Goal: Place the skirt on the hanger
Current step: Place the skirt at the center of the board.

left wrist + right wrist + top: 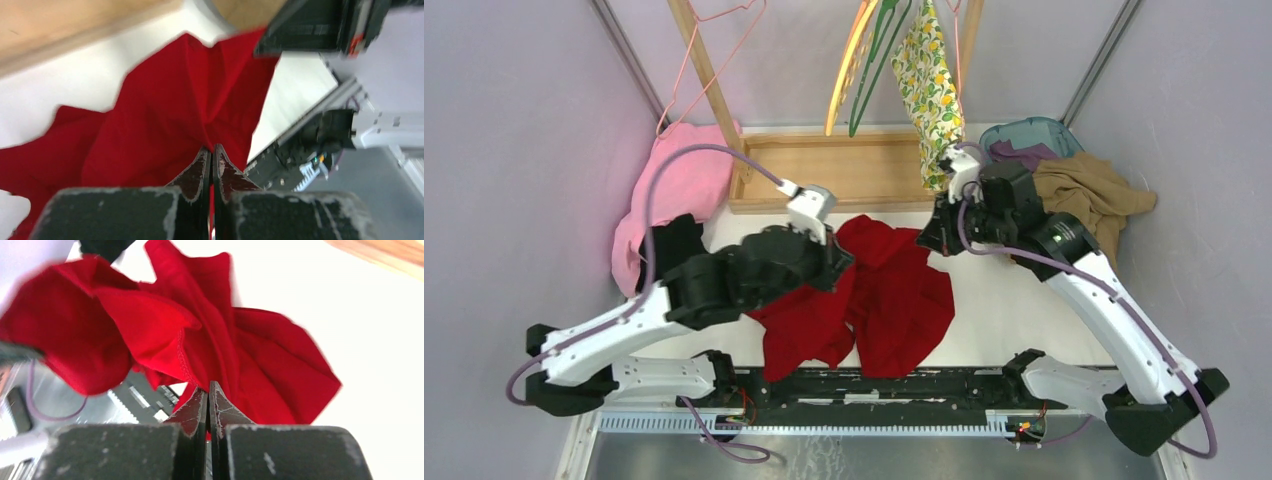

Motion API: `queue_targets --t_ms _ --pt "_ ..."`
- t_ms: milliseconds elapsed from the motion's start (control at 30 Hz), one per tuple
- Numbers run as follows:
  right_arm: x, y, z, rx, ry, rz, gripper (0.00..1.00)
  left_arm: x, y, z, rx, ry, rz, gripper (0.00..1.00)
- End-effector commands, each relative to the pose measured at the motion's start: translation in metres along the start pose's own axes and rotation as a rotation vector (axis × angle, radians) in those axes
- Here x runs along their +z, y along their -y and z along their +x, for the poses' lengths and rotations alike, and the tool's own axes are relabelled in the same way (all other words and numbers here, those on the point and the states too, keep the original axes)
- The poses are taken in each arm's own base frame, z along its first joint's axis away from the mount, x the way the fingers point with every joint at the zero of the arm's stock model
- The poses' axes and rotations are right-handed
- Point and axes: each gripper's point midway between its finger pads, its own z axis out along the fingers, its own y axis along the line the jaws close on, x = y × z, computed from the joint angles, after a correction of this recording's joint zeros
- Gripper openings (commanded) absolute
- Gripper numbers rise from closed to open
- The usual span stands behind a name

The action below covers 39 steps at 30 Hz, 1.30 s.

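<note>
You will find no text, label, brand or number that can be read in any of the three views. The small orange-red patch (356, 45) on the dark housing (310, 25) in your left wrist view (top right corner) is too blurred to make out.
</note>
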Motion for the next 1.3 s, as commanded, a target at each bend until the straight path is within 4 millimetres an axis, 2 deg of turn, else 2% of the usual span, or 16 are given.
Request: queue_targets --t_ms 0,100,167,300,333,400,467,567,700,800,867,933,967,1033,1133,1267 --pt "-0.027 0.046 -0.009 0.030 0.113 0.234 0.03 0.027 0.066 0.020 -0.128 -0.026 0.262 0.03" --pt "-0.037 0.059 -0.001 0.050 0.112 0.296 0.07 0.045 0.091 0.055 -0.119 -0.075 0.293 0.03" --pt "-0.045 0.066 0.002 0.054 0.116 0.343 0.20 0.054 0.104 0.076 -0.109 -0.105 0.306 0.03" --pt "-0.060 0.074 0.004 0.055 0.127 0.417 0.40 0.071 0.129 0.113 -0.104 -0.168 0.355 0.06" --pt "-0.064 0.074 0.004 0.051 0.130 0.427 0.42 0.073 0.133 0.123 -0.096 -0.189 0.356 0.08" --pt "-0.070 0.072 0.003 0.042 0.140 0.428 0.47 0.072 0.139 0.141 -0.081 -0.228 0.366 0.20" --pt "-0.070 0.066 0.002 0.034 0.136 0.399 0.46 0.066 0.136 0.153 -0.052 -0.249 0.339 0.32" --pt "-0.056 0.055 0.007 0.031 0.095 0.311 0.44 0.054 0.108 0.150 -0.050 -0.225 0.233 0.41" --pt "-0.030 0.038 0.010 0.017 0.043 0.158 0.38 0.025 0.062 0.124 -0.124 -0.134 0.133 0.65" --pt "-0.008 0.024 0.005 -0.031 0.028 0.068 0.39 0.006 0.023 0.109 -0.173 -0.070 0.029 0.73" --pt "0.012 0.015 -0.001 -0.066 0.019 0.027 0.41 -0.004 -0.006 0.103 -0.208 -0.029 -0.059 0.81" --pt "0.040 0.010 -0.005 -0.094 -0.005 0.000 0.43 -0.017 -0.035 0.097 -0.248 0.017 -0.141 0.96" --pt "0.052 0.008 -0.010 -0.106 -0.003 -0.002 0.45 -0.021 -0.044 0.098 -0.262 0.026 -0.162 1.00" --pt "0.078 0.003 -0.022 -0.150 0.010 -0.019 0.49 -0.026 -0.057 0.100 -0.290 0.039 -0.194 0.99" --pt "0.118 -0.008 -0.037 -0.218 0.022 -0.048 0.59 -0.026 -0.068 0.113 -0.295 0.022 -0.232 0.99" --pt "0.177 -0.005 -0.050 -0.258 0.008 -0.054 0.65 -0.022 -0.075 0.130 -0.298 -0.006 -0.256 0.99"
